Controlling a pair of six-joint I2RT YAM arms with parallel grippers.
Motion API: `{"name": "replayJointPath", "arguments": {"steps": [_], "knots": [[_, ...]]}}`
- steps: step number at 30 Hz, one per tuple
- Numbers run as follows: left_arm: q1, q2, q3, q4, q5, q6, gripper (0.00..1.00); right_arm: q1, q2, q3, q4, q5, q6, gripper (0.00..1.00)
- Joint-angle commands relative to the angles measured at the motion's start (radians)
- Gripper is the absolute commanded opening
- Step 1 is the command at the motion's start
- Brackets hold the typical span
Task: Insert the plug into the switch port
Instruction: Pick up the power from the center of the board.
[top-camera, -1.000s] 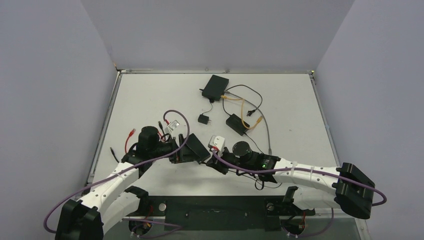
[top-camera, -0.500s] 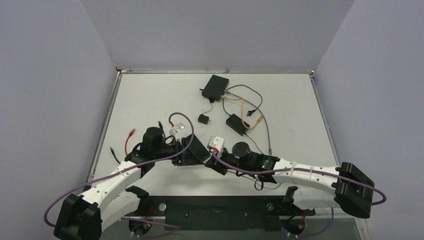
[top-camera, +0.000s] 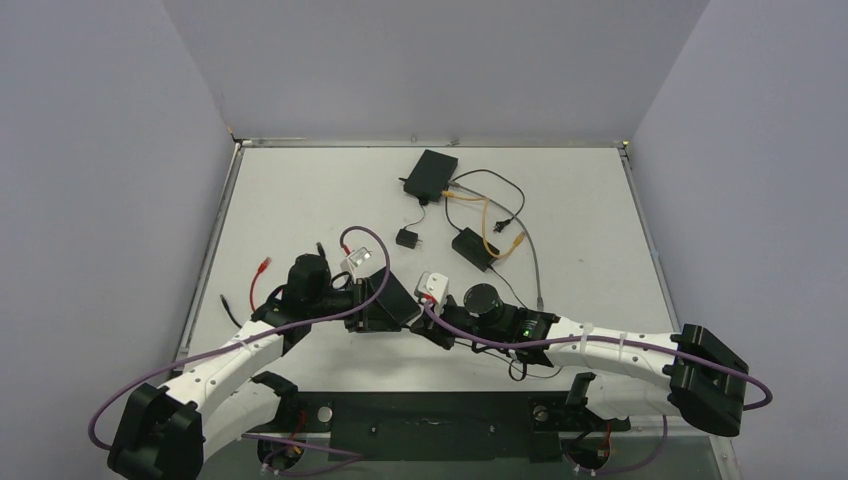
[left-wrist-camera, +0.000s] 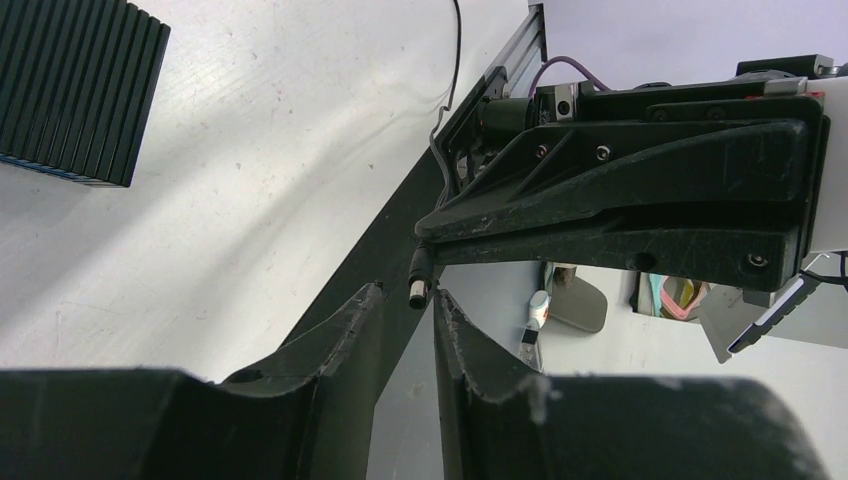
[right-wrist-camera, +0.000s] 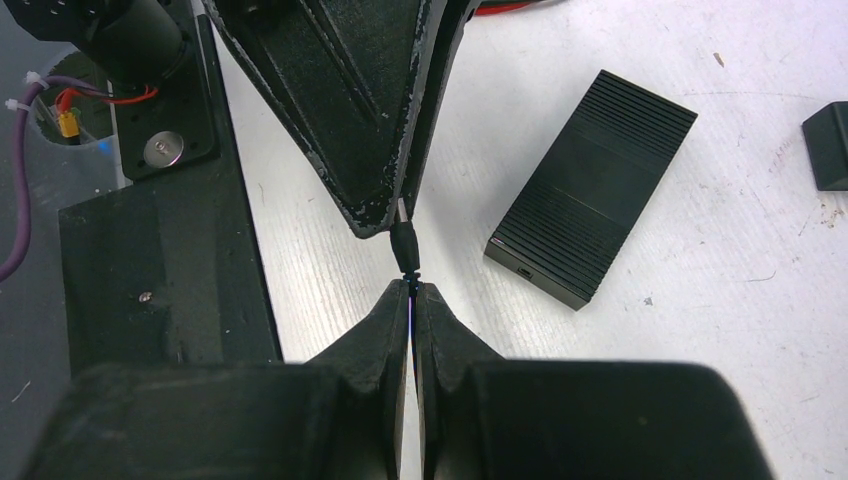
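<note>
Clearly the right gripper (right-wrist-camera: 412, 295) is clenched on the barrel plug (right-wrist-camera: 403, 243) jutting past its fingertips. Whether the left gripper (left-wrist-camera: 408, 296) grips the tip, I cannot tell.

Table (top-camera: 300, 200): white, faintly scuffed and speckled.
Ribbed box (right-wrist-camera: 590, 202): matt black, with fine parallel grooves across the top.
Flat box (top-camera: 430, 173), beyond the ribbed box: plain black.
Small cube (top-camera: 407, 238), behind the ribbed box: black.
Cables by the flat box: one orange (top-camera: 489, 222), one grey (top-camera: 536, 270).
Plug (right-wrist-camera: 403, 242): black, silvery tip.
Left gripper (left-wrist-camera: 408, 295) and right gripper (right-wrist-camera: 412, 290): black, edges worn pale.
Left arm (top-camera: 225, 365) and right arm (top-camera: 610, 348): white with black joints and purple leads (top-camera: 362, 236).
</note>
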Motion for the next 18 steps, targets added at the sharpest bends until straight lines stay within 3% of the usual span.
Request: {"name": "replayJointPath", "arguments": {"steps": [1,8,18], "knots": [[-0.009,0.002,0.024,0.062,0.027,0.015,0.21,0.010,0.010,0.028,0.048,0.018,0.004,0.00],[-0.017,0.010,0.022,0.068,0.027,0.015,0.08,0.012,0.024,0.035,0.029,0.011,-0.007,0.00],[-0.021,0.012,0.022,0.072,0.030,0.013,0.00,0.033,0.029,0.042,0.015,0.018,-0.029,0.00]]}}
